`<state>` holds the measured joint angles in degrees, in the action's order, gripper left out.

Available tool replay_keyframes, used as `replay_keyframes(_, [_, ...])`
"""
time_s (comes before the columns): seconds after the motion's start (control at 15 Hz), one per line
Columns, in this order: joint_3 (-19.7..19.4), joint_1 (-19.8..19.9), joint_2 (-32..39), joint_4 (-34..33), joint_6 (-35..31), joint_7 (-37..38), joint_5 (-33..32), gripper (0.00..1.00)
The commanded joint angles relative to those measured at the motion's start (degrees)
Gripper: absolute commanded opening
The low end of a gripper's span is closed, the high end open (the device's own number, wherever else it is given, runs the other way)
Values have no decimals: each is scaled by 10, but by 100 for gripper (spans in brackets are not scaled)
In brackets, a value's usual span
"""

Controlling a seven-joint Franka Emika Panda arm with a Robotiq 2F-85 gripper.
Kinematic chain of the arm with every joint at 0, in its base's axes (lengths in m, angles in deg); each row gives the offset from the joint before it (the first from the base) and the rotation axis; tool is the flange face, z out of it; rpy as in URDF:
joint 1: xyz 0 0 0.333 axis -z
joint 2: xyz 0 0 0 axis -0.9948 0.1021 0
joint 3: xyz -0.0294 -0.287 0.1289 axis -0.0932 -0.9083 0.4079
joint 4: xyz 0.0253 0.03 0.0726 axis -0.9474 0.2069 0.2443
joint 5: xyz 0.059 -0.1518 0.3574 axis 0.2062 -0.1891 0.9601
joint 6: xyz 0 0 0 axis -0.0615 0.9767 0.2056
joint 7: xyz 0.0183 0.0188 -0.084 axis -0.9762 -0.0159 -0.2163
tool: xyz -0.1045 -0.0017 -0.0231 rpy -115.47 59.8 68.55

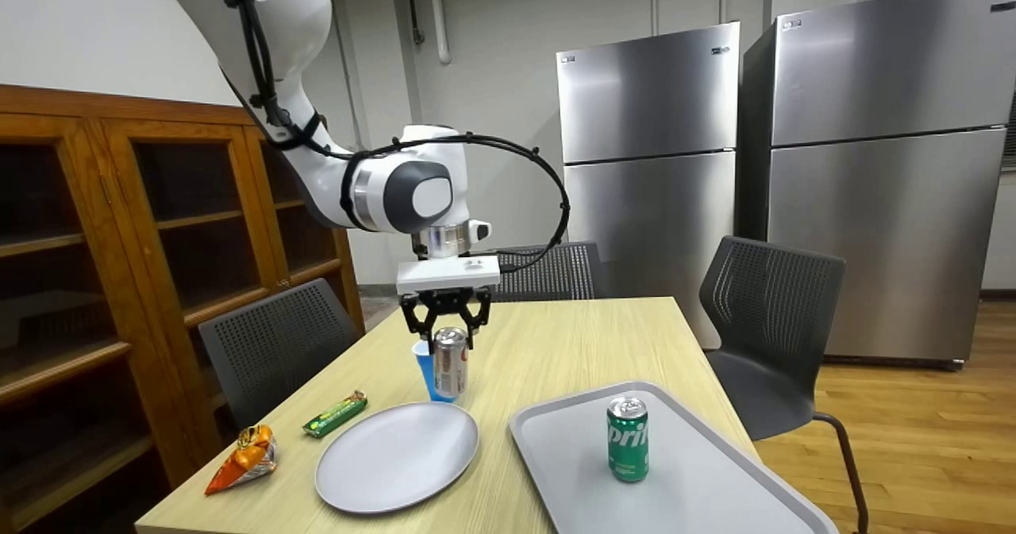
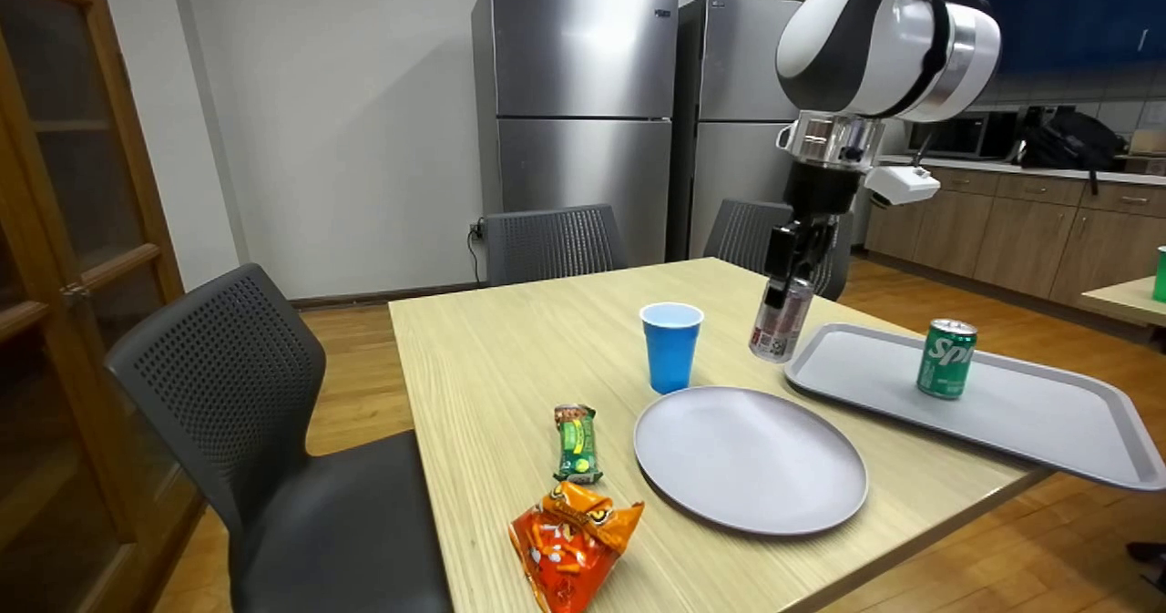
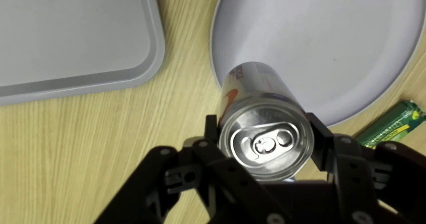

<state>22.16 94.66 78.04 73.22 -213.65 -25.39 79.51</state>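
In an exterior view I see the plate (image 2: 751,463) low, right of centre, cup (image 2: 672,353) behind, snack bar (image 2: 577,444) left; at right, Sprite can (image 2: 947,360) on tray (image 2: 1048,417); between cup and tray, the soda can (image 2: 783,326).

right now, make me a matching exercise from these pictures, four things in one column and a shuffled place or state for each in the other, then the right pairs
Things
1. silver soda can
2. Sprite can
3. blue cup
4. green-wrapped snack bar

Places and states
A. standing upright, directly on the table
B. gripped by the gripper
C. lying down beside the round plate
D. standing upright on the gray tray

Right pairs: 1-B, 2-D, 3-A, 4-C
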Motion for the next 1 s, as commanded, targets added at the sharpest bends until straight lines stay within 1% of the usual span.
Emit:
replay_keyframes(0.0, [4,-29,-34,28,19,-32,1,39])
replay_keyframes(0.4, [17,-84,-37,44,16,-49,-29,39])
replay_keyframes(0.53, [20,-100,-33,47,16,-50,-48,39])
replay_keyframes(0.93, [19,-126,-14,50,4,-38,-105,39])
